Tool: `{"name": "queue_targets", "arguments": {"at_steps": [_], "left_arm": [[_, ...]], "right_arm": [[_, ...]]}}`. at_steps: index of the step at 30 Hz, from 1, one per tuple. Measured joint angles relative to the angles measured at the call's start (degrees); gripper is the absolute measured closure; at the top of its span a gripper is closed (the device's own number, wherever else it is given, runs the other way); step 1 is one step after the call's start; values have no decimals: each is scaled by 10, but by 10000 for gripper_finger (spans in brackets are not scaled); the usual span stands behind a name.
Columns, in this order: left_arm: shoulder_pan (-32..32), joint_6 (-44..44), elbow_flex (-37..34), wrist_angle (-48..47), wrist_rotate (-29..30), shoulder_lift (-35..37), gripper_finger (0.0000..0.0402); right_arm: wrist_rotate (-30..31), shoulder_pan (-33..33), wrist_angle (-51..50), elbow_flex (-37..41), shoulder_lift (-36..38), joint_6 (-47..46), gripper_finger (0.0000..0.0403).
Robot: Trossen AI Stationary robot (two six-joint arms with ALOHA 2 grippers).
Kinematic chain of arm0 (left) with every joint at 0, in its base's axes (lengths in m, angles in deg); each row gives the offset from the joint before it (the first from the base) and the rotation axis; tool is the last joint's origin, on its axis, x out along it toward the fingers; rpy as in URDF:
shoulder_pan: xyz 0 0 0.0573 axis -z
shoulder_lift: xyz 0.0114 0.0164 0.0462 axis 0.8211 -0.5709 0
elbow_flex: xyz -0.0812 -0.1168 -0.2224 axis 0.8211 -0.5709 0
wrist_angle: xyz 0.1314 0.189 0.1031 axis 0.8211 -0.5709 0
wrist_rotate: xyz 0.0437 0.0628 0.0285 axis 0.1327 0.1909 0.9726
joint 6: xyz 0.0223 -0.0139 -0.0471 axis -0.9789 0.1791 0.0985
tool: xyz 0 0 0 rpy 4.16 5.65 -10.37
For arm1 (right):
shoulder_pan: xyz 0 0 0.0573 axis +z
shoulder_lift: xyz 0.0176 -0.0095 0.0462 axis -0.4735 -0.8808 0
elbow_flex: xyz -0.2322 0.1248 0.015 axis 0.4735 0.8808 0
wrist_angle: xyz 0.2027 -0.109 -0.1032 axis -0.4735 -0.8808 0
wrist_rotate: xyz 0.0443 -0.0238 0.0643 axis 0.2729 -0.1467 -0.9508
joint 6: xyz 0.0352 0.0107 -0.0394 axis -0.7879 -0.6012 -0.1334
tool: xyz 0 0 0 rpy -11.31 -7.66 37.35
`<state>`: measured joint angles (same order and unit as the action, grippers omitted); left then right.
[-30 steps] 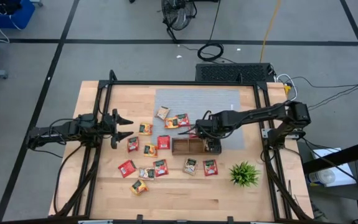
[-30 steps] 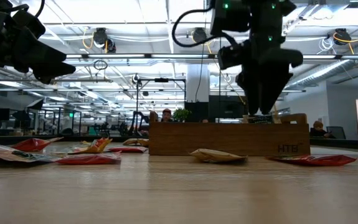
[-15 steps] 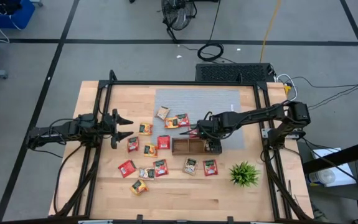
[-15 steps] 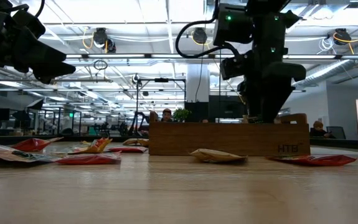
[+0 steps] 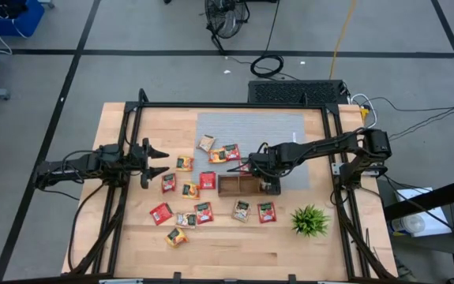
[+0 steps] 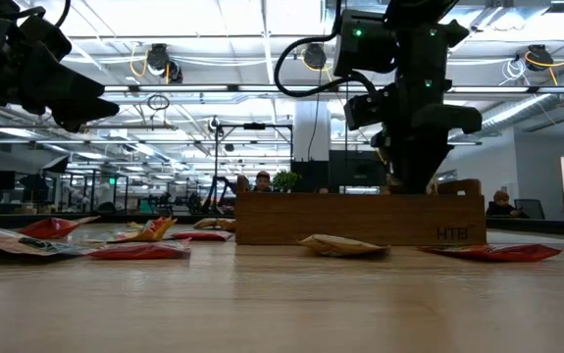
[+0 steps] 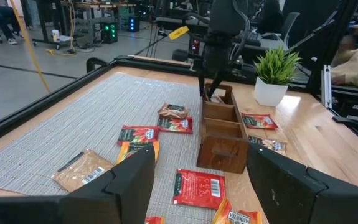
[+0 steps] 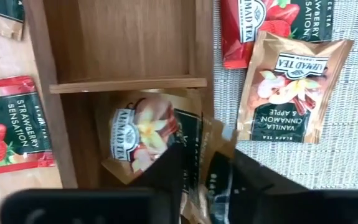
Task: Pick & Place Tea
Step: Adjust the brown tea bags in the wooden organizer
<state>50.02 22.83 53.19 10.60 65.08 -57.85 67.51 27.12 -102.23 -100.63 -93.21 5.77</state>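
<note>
Several tea sachets [image 5: 184, 163] lie flat on the wooden table and on the grey mat [image 5: 290, 130], around a brown wooden tray [image 5: 238, 186]. My right gripper [image 5: 268, 184] points down into the tray's right end compartment [image 8: 129, 84]. There it is shut on a sachet [image 8: 197, 146] that sits beside a brown vanilla sachet [image 8: 138, 134]. In the low view the tray's wall [image 6: 360, 221] hides the right gripper's [image 6: 414, 184] fingertips. My left gripper [image 5: 157, 160] waits open above the table's left side, holding nothing. My right gripper pinches a tea sachet between its two fingers [image 8: 169, 171], which come from above and point down. The sachet's edge [image 8: 198, 155] shows in the gap. It stays inside the tray's compartment. I cannot tell whether the fingers hold one sachet or two.
A spiky green plant [image 5: 309, 220] in a white pot stands near the tray on the right. A strawberry sachet [image 8: 7, 121] lies just outside the tray, with a vanilla-cinnamon one [image 8: 291, 90] on the mat on the tray's other side. Black frame rails edge the table.
My right gripper has sunk a little, straight down into the tray's right end compartment, so the tray wall now hides its fingertips in the low view. The sachets on the table have not moved.
</note>
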Motion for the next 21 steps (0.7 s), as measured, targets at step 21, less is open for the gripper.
{"name": "queue_targets", "arguments": {"at_steps": [21], "left_arm": [[0,0,0,0,0,0,149]], "right_arm": [[-1,0,-29,-35,3,-18,378]]}}
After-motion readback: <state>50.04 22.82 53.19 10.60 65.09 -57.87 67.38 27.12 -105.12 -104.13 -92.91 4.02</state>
